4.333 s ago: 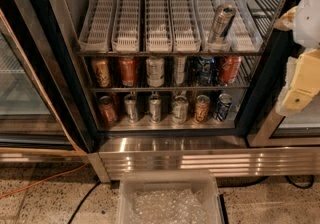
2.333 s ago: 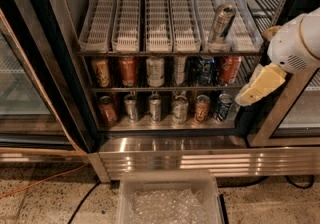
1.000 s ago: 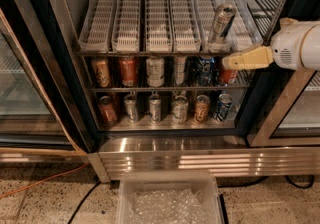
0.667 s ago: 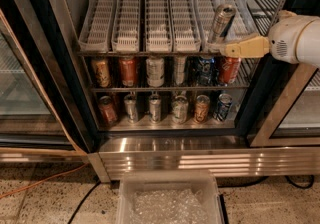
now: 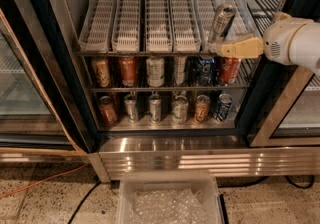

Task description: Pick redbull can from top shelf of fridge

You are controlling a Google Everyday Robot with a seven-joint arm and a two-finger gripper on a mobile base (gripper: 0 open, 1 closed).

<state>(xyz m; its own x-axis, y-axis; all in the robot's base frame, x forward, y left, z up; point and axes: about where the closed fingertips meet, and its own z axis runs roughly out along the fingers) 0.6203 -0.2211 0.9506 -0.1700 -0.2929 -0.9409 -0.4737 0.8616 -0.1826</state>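
Note:
The redbull can point(image 5: 221, 21) is a tall slim silver can standing tilted in the second lane from the right of the top shelf point(image 5: 150, 13), which is a row of whitish ribbed glide lanes. The fridge point(image 5: 165, 150) has a black frame and a ribbed steel base panel. My gripper point(image 5: 216, 48) reaches in from the right on a white arm, its cream fingers pointing left at the base of the can, just at the shelf's front lip.
Two lower wire racks hold several soda cans, orange, red, silver and blue point(image 5: 165, 70). A clear plastic bin point(image 5: 170, 200) sits on the floor before the fridge. An orange cable point(image 5: 35, 185) runs across the floor at left. A glass door point(image 5: 20, 83) stands at left.
The arm has swung round and moved left. The gripper has gone from beside the middle rack to the base of the redbull can on the top shelf.

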